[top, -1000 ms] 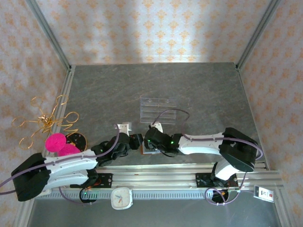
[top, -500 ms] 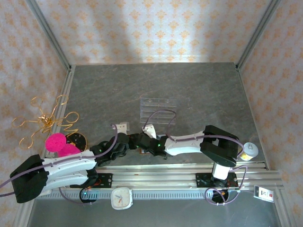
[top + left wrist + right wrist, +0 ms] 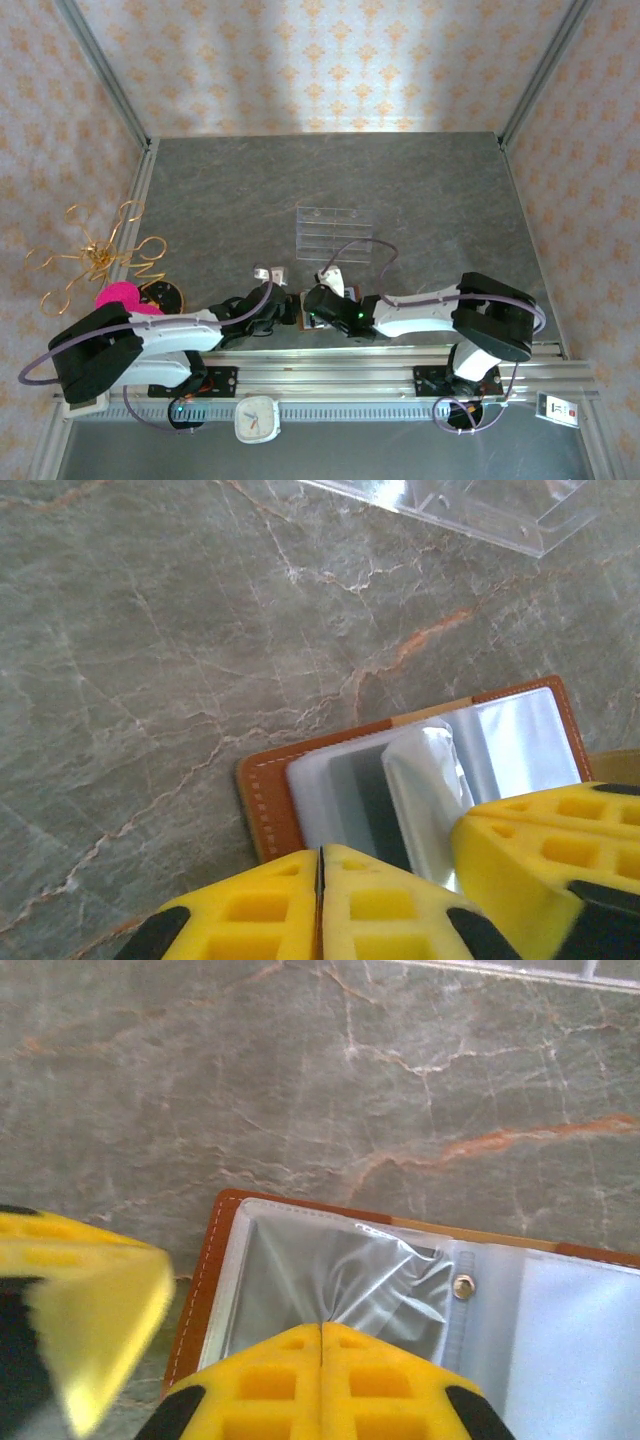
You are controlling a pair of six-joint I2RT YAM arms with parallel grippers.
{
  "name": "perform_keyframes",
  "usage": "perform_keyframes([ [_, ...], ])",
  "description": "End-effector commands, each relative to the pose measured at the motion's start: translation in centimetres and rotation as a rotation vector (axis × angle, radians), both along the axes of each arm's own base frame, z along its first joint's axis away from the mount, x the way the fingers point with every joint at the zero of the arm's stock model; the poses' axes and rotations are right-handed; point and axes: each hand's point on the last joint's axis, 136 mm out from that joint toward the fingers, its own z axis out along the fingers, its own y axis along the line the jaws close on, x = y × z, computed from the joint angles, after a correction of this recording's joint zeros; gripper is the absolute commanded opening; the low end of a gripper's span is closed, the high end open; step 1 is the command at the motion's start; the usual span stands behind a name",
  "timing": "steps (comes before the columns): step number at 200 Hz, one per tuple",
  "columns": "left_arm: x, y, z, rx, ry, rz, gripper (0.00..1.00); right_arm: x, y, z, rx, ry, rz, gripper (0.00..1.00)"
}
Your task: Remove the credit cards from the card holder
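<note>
Two closed yellow-padded pincers, left gripper (image 3: 320, 880) and right gripper (image 3: 320, 1360), over open brown leather card holder (image 3: 265, 805); next: reopen, pinch a card.

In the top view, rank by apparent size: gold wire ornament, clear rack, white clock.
Largest to smallest:
1. gold wire ornament
2. clear rack
3. white clock, clearly the smallest
</note>
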Motion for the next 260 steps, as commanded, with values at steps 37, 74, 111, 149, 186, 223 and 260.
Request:
perform_keyframes([
  [37,1.0,-2.4,1.7,-0.044,-0.035,-0.050,0.10,0.4,-0.1,1.8,0.089,-0.014,-0.040,0.01],
  [74,0.9,-4.1,1.3,-0.033,-0.018,-0.109,0.10,0.7,-1.8,2.9,0.101,-0.036,-0.110,0.24],
  [111,1.1,-6.4,2.2,-0.042,-0.028,-0.162,0.10,0.3,-5.5,3.7,0.132,-0.037,-0.197,0.28],
  [149,0.9,-9.5,2.6,-0.043,-0.027,-0.242,0.12,0.1,-9.5,4.0,0.179,-0.023,-0.283,0.29],
  [186,0.7,-11.6,2.0,0.004,0.001,-0.301,0.12,0.0,-12.2,4.3,0.218,-0.027,-0.324,0.32],
  [223,1.6,-8.9,2.8,-0.009,-0.031,-0.181,0.17,-0.5,-11.2,3.4,0.234,0.017,-0.228,0.35],
  [260,1.1,-7.9,2.0,-0.026,0.004,-0.169,0.19,-0.3,-9.5,1.5,0.220,0.083,-0.147,0.34],
])
